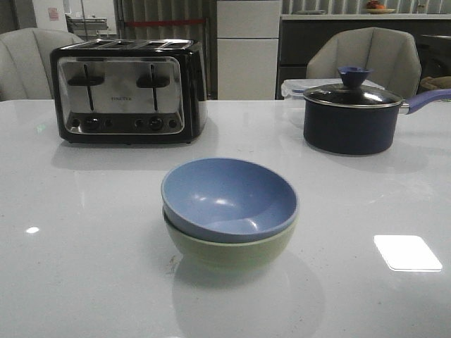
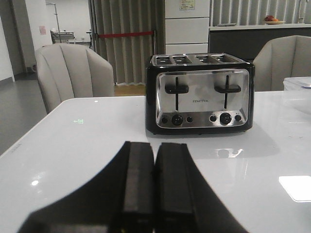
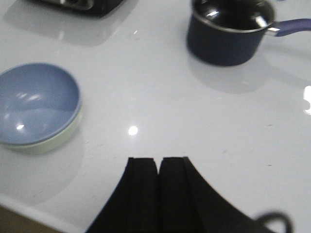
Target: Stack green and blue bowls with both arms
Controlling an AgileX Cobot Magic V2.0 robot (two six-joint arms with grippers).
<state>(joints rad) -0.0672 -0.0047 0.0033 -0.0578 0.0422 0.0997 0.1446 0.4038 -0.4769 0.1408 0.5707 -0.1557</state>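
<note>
The dusty blue bowl (image 1: 229, 197) sits nested inside the pale green bowl (image 1: 232, 251) in the middle of the white table, slightly tilted. In the right wrist view the same blue bowl (image 3: 36, 103) rests in the green bowl (image 3: 58, 140), off to the side of my right gripper (image 3: 159, 160). That gripper is shut with nothing between its fingers. My left gripper (image 2: 155, 144) is shut too, empty, and faces the toaster; no bowl shows in its view. Neither arm appears in the front view.
A black and chrome toaster (image 1: 128, 91) stands at the back left. A dark navy lidded saucepan (image 1: 350, 116) with a blue handle stands at the back right, a clear plastic box (image 1: 294, 90) behind it. Grey chairs stand beyond the table's far edge.
</note>
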